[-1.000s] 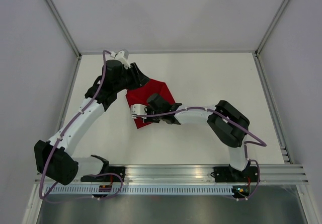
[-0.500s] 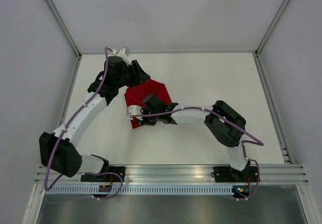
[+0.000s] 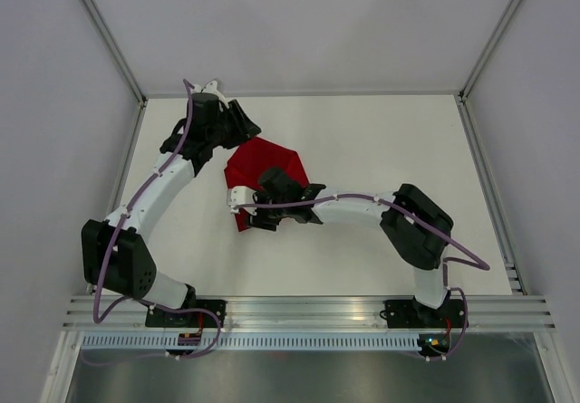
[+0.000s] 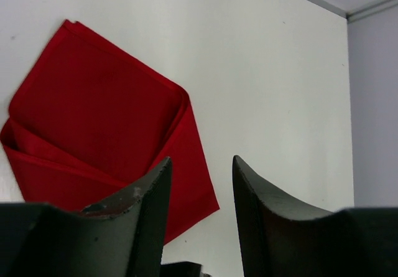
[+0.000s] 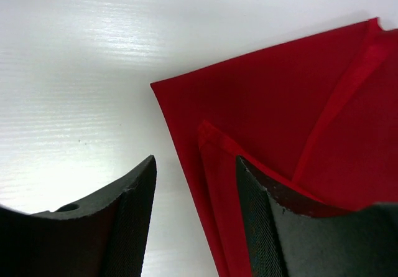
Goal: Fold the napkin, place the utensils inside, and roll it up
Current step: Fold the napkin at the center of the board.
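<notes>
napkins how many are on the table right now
1: the red napkin, folded, lies flat on the white table, left of centre, its near edge under the right arm. No second one shows, though the arms could hide a little.

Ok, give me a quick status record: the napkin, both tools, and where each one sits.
napkin: folded into several layers, flat on the table
left tool: open, holding nothing, by the napkin's far-left edge
right tool: open, holding nothing, over the napkin's near-left corner
rolled: not yet
</notes>
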You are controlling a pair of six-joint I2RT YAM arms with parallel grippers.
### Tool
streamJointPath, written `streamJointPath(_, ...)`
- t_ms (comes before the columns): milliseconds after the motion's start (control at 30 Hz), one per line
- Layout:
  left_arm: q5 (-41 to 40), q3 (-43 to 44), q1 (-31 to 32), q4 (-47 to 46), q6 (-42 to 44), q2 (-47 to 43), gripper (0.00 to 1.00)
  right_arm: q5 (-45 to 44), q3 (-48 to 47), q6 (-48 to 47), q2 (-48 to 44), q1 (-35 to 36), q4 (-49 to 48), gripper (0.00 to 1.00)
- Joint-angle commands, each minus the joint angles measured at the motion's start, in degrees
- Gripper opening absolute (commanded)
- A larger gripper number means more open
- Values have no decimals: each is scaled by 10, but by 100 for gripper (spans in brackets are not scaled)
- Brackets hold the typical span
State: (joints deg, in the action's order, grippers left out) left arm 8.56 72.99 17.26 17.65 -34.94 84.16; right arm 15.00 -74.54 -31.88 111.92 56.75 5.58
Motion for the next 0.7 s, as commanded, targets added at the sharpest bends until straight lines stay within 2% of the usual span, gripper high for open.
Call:
streamJointPath(0, -68, -13, -18, -11, -55, -1, 47, -15, 26, 23, -92, -11, -15, 60)
streamJointPath(233, -129, -111, -53, -37, -89, 3, 28, -55, 37, 77, -128, -113, 19, 59)
streamJointPath(267, -147, -132, -57, -36, -94, 3, 24, -61, 31, 81, -123, -128, 28, 59)
streamJointPath(300, -151, -143, -61, -38, -95, 2, 15, -60, 26, 86, -112, -158, 35, 59)
streamJointPath(400, -173, -179, -78, -40, -101, 0, 2, -66, 2, 103, -80, -203, 59, 57)
streamJointPath(667, -180, -215, -98, -43, -108, 64, 2, -48, -16, 99, -15, -239, 65, 56)
